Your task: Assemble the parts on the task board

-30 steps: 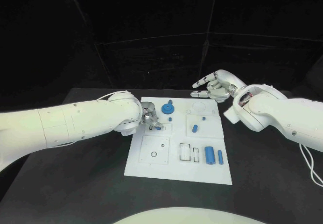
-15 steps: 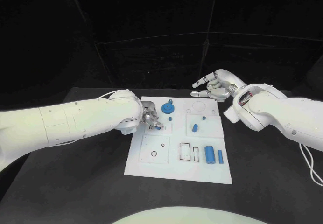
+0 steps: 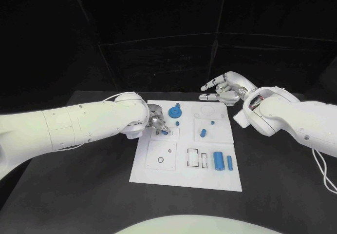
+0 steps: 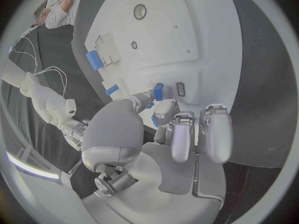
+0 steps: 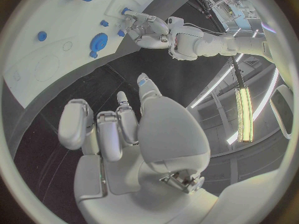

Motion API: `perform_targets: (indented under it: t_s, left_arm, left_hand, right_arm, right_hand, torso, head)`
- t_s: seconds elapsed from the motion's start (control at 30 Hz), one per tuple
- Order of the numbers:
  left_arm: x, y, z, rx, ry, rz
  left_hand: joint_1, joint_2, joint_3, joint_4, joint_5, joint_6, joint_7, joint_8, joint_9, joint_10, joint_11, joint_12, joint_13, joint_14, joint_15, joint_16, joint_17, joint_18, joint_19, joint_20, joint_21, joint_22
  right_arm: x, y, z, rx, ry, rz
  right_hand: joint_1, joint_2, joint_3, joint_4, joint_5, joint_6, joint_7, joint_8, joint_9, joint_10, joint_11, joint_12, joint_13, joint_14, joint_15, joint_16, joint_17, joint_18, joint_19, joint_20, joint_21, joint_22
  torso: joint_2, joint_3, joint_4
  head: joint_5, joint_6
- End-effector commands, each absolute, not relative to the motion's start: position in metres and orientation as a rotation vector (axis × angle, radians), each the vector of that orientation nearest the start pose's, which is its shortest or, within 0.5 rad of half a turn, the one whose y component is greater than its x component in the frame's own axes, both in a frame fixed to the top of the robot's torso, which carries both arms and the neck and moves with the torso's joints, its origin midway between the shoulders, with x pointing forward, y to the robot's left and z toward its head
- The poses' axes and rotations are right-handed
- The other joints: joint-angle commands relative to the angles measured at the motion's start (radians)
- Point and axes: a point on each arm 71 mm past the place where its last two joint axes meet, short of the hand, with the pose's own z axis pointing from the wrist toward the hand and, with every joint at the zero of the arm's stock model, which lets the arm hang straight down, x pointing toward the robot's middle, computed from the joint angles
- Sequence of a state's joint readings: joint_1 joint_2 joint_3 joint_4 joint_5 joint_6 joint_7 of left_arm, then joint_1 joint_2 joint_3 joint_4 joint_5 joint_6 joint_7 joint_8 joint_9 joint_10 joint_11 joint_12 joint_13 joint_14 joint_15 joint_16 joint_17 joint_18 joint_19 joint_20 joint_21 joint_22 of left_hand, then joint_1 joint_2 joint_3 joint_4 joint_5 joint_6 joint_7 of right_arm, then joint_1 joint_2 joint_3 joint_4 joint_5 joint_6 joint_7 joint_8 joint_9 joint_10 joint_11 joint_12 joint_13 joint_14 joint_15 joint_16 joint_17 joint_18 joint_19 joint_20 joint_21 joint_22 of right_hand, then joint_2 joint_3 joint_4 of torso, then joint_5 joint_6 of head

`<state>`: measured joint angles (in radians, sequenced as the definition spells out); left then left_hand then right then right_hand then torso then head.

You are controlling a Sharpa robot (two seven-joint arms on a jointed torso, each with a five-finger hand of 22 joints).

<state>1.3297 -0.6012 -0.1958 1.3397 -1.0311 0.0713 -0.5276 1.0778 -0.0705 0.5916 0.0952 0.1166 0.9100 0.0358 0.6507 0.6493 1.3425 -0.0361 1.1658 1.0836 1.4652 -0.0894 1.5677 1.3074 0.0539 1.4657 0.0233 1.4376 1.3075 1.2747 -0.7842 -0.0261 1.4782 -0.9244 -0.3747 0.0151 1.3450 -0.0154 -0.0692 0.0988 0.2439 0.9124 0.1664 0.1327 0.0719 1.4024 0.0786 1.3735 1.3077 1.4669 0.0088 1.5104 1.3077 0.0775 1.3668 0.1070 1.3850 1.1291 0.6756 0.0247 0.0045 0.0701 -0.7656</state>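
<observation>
Left hand [image 3: 156,122] pinches a small blue part [image 4: 158,91], a short stubby peg, at its fingertips over the task board [image 3: 184,171]; right hand [image 3: 226,90] hangs empty, fingers apart

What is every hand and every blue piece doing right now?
left hand: pinches a small blue peg over the task board.
right hand: holds nothing, fingers apart, above the board's far edge.
blue gear: lies flat on the board.
big blue cylinder: lies on its side on the board.
thin blue pin: lies beside the cylinder.
</observation>
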Motion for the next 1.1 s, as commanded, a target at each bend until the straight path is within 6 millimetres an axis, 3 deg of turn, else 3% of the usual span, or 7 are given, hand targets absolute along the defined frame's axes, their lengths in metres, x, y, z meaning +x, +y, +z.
perform_targets:
  t_s: [0.03,0.27,0.7,1.03,1.1]
  left_arm:
    - [0.5103,0.1541,-0.2253,-0.093,2.324,-0.345]
    - [0.5128,0.1536,-0.2254,-0.096,2.322,-0.339]
    - [0.5164,0.1531,-0.2253,-0.104,2.315,-0.333]
    - [0.5166,0.1534,-0.2252,-0.106,2.312,-0.333]
    - [0.5164,0.154,-0.2248,-0.113,2.305,-0.336]
  left_hand:
    - [-0.029,0.006,-0.03,0.027,-0.007,0.009,-0.002,0.003,0.0,0.007,0.0,0.008,0.005,0.106,-0.006,0.003,0.263,-0.011,0.03,-0.008,0.006,0.058]
    - [-0.065,0.013,-0.11,0.073,-0.007,0.025,-0.006,-0.001,-0.002,0.014,-0.004,0.021,0.017,0.106,-0.008,0.003,0.263,-0.013,0.034,-0.01,0.013,0.07]
    - [-0.062,0.02,-0.167,0.091,-0.007,0.034,-0.008,-0.009,-0.005,0.018,-0.005,0.028,0.023,0.106,-0.01,0.003,0.263,-0.013,0.035,-0.012,0.014,0.074]
    - [-0.081,-0.006,-0.295,0.138,-0.01,0.048,-0.01,-0.018,-0.007,0.023,-0.007,0.034,0.029,0.106,-0.011,0.003,0.263,-0.015,0.039,-0.013,0.019,0.084]
    - [-0.086,-0.012,-0.332,0.155,-0.027,0.051,-0.012,-0.019,-0.007,0.024,-0.008,0.035,0.03,0.106,-0.012,0.003,0.263,-0.015,0.039,-0.014,0.019,0.085]
  right_arm:
    - [0.5095,-0.1854,-0.1423,0.278,1.613,0.993]
    - [0.5088,-0.1851,-0.1417,0.277,1.608,0.996]
    - [0.5074,-0.1844,-0.1409,0.274,1.602,1.002]
    - [0.5075,-0.1854,-0.1408,0.275,1.6,1.001]
    - [0.5076,-0.1855,-0.1408,0.275,1.6,1.0]
  right_hand:
    - [-0.003,0.009,-0.007,0.0,0.006,-0.006,-0.002,0.004,0.0,0.002,-0.001,0.001,0.053,0.075,-0.008,-0.003,0.137,0.008,-0.005,0.0,-0.005,-0.001]
    - [-0.003,0.01,-0.007,0.0,0.007,-0.006,-0.002,0.004,0.0,0.001,-0.001,0.0,0.051,0.074,-0.009,-0.004,0.135,0.009,-0.006,-0.001,-0.006,-0.003]
    - [-0.002,0.01,-0.008,0.0,0.007,-0.006,-0.002,0.005,0.0,0.0,-0.001,-0.001,0.051,0.074,-0.009,-0.004,0.135,0.009,-0.007,-0.001,-0.006,-0.005]
    - [-0.003,0.011,-0.009,0.001,0.007,-0.007,-0.002,0.005,-0.001,-0.002,-0.001,-0.003,0.048,0.073,-0.009,-0.006,0.131,0.01,-0.009,-0.001,-0.008,-0.009]
    - [-0.003,0.011,-0.009,0.001,0.007,-0.007,-0.002,0.005,-0.001,-0.002,-0.001,-0.003,0.048,0.073,-0.009,-0.006,0.131,0.01,-0.009,-0.001,-0.008,-0.009]
  torso:
    - [0.0,-0.0004,-0.0002]
    - [0.0,-0.0002,-0.0005]
    - [0.0,-0.0009,0.0005]
    - [-0.001,-0.0022,0.0004]
    - [0.0,-0.002,0.0006]
  head:
    - [0.0,-0.001]
    - [0.0,0.001]
    - [-0.003,0.003]
    - [-0.005,0.002]
    - [-0.005,0.003]
